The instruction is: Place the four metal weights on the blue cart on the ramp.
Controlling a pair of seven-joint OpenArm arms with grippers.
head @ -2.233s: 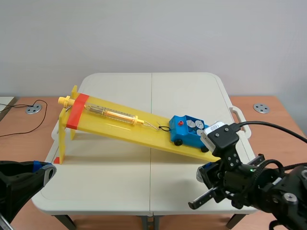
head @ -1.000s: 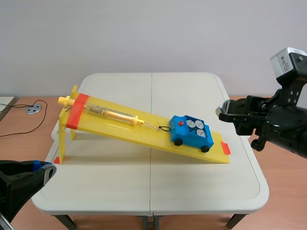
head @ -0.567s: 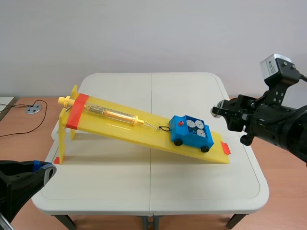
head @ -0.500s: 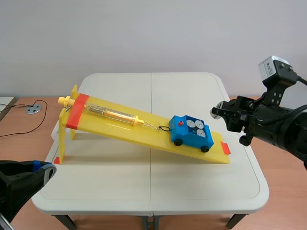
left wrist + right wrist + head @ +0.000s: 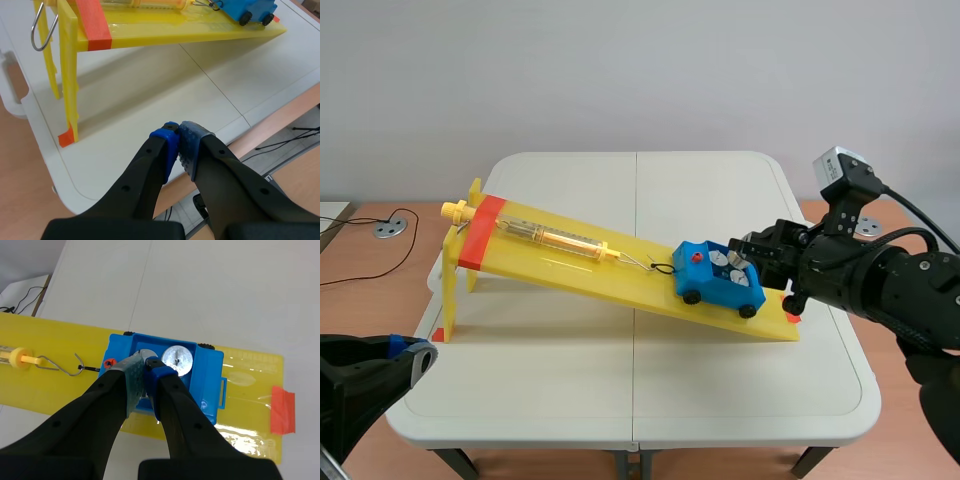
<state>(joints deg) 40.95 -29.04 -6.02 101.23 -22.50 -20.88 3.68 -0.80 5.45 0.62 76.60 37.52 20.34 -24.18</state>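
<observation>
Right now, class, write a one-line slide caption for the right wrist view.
Right hand over the blue cart on the yellow ramp, metal weights seated inside.

place: physics lab | evidence: yellow ramp (image 5: 560, 265), spring scale (image 5: 555, 238), folding table (image 5: 570, 380), plain wall (image 5: 640, 70)

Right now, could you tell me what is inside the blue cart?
One metal weight shows fully, plus a second weight's edge; the right gripper covers the rest of the blue cart.

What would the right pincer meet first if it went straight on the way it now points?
Probably the blue cart: the right pincer points down into its tray, beside a metal weight. Depth is unclear; a weight may come first.
</observation>
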